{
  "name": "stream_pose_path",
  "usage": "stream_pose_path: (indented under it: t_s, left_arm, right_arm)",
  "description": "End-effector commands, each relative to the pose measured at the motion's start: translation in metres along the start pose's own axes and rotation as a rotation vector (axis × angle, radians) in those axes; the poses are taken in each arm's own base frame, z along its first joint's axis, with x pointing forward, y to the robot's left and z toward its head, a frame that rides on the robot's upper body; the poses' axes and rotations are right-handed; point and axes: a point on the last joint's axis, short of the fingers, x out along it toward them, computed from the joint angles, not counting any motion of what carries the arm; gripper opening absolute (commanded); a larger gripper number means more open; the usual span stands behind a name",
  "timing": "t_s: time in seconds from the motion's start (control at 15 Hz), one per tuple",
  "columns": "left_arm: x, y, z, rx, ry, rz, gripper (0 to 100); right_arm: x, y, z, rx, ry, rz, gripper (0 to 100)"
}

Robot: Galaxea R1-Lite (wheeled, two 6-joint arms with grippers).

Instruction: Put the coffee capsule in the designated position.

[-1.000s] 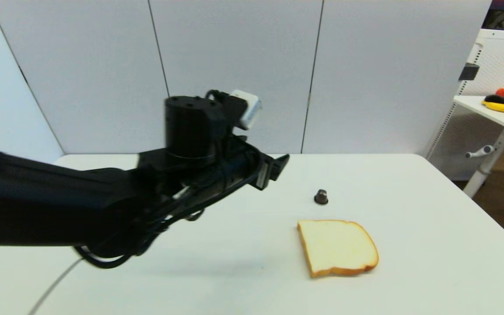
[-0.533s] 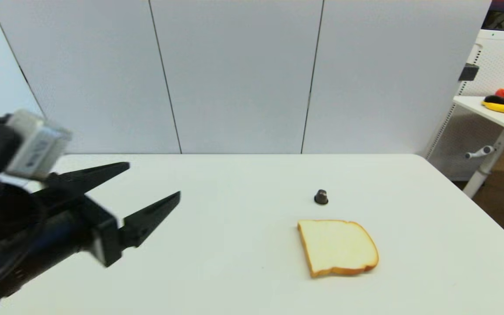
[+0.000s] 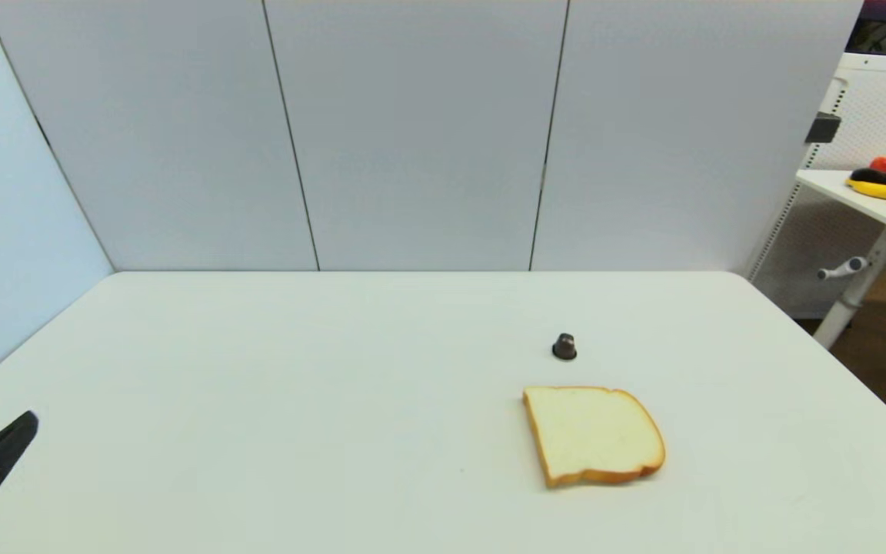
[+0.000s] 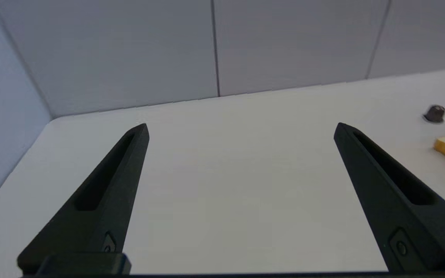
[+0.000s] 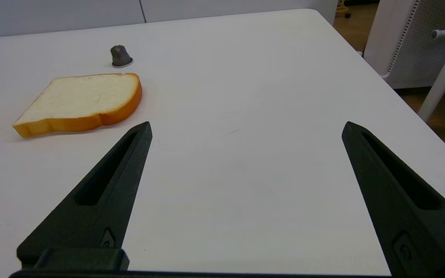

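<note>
Lighting's bright and even from overhead, no harsh glare on my matte white table (image 3: 258, 369). Shadows are faint: a thin soft one hugs the pale bread slice with its orange crust (image 5: 79, 102) on its near edge. My left wrist view looks softer and greyer; the tiny dark grey capsule (image 4: 434, 114) is slightly fuzzy there.

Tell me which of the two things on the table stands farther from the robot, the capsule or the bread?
The coffee capsule: small, dark, standing upright on its flared rim just beyond the bread slice, which lies flat and nearer. They do not touch.
</note>
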Motion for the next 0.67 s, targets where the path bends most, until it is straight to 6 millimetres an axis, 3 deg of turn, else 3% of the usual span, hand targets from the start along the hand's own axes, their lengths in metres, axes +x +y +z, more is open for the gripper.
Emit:
stream_pose_path:
  t_s: [0.07,0.33,0.53,0.67]
  left_arm:
    - [-0.040,-0.006,-0.044,-0.049,-0.079,0.122,100]
    - [-0.061,-0.011,-0.084,-0.063,-0.034,0.136,100]
    - [-0.062,-0.011,-0.099,-0.077,0.115,0.200,100]
    - [-0.063,-0.011,-0.098,-0.083,0.127,0.203,100]
  right_arm:
    - [0.000,0.000,0.000,0.000,0.003,-0.001,100]
    - [0.000,0.000,0.000,0.000,0.003,-0.003,100]
    - [0.000,0.000,0.000,0.000,0.003,-0.001,100]
    - [0.000,0.000,0.000,0.000,0.003,-0.001,100]
